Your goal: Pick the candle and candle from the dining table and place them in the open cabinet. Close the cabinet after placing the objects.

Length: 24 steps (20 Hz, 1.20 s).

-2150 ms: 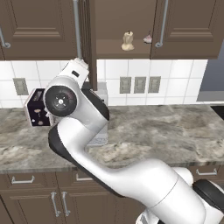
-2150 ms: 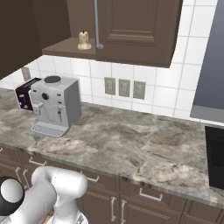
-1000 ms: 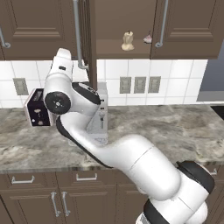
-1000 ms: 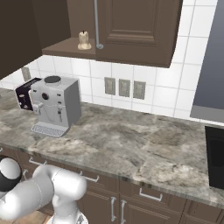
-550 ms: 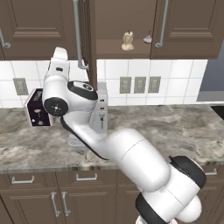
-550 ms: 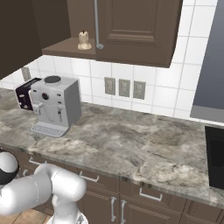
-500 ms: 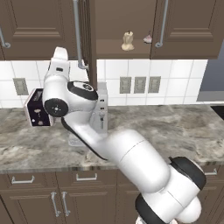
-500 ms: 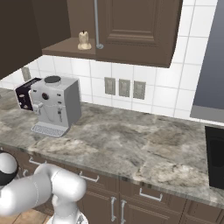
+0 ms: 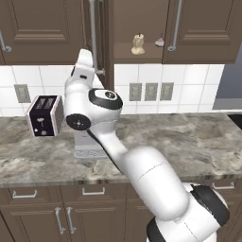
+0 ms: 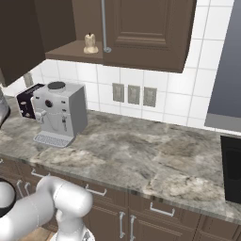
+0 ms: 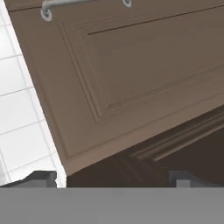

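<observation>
Up on the shelf of the open cabinet sits the stubby cream candle, upright near the front edge, and just to its right a small reddish thing peeks from behind the right-hand door's bar handle, likely the holder of the taper candle, though it is too small to be sure. From the right side the cream candle stands alone on the shelf beside a vertical silver handle, so both pieces look to be stowed and what remains, as I judge it, is shutting the door. The arm seems posed for exactly that: it rises from the base, bends at a big white elbow over the marbled countertop, and reaches up so the gripper is raised beside the swung-out left door, close to its long bar handle. The hand's own camera looks straight onto a recessed brown door panel from very near, with white wall tile to one side and the two finger tips set far apart at the bottom, nothing between them, so the hand is spread wide and carries nothing. I'd guess it means to press on the door's face and swing it home; the risk is slipping off the edge. A toaster and a coffee machine stand below, well clear
</observation>
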Tool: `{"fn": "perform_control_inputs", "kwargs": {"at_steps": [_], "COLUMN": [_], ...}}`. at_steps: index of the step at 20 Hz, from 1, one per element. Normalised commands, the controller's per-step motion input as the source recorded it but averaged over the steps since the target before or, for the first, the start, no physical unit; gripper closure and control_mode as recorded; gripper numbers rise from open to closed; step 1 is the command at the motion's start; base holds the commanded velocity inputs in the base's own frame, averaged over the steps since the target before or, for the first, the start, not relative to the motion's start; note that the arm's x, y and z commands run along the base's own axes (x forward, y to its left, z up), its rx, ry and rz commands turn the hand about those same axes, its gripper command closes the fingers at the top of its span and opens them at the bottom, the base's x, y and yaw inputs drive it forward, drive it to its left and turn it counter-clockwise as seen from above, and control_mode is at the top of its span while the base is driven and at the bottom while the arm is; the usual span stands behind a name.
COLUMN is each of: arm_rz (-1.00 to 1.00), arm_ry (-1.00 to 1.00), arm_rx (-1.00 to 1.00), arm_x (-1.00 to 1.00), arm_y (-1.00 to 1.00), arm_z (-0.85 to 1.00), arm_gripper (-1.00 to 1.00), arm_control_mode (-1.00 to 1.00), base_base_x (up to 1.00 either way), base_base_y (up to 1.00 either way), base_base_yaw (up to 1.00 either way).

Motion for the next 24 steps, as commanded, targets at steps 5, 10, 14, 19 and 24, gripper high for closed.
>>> {"fn": "perform_control_inputs", "kwargs": {"at_steps": [5,10,14,19,24], "arm_rz": [-0.19,-0.24,-0.24,-0.21,-0.16], "arm_ry": [-0.16,-0.19,-0.20,-0.23,-0.23], "arm_rx": [0.23,0.31,0.35,0.32,0.30], "arm_x": [-0.02,0.00,0.01,0.24,0.35], "arm_y": [-0.59,-0.68,-0.79,-0.82,-0.78], "arm_z": [0.00,0.07,0.21,0.54,0.52], "arm_gripper": [-1.00,-1.00,-1.00,-1.00,-1.00], "arm_control_mode": [-1.00,-1.00,-1.00,-1.00,-1.00], "base_base_x": [0.00,0.00,0.00,0.00,0.00], "base_base_y": [0.00,0.00,0.00,0.00,0.00], "base_base_yaw": [0.00,0.00,0.00,0.00,0.00]}}
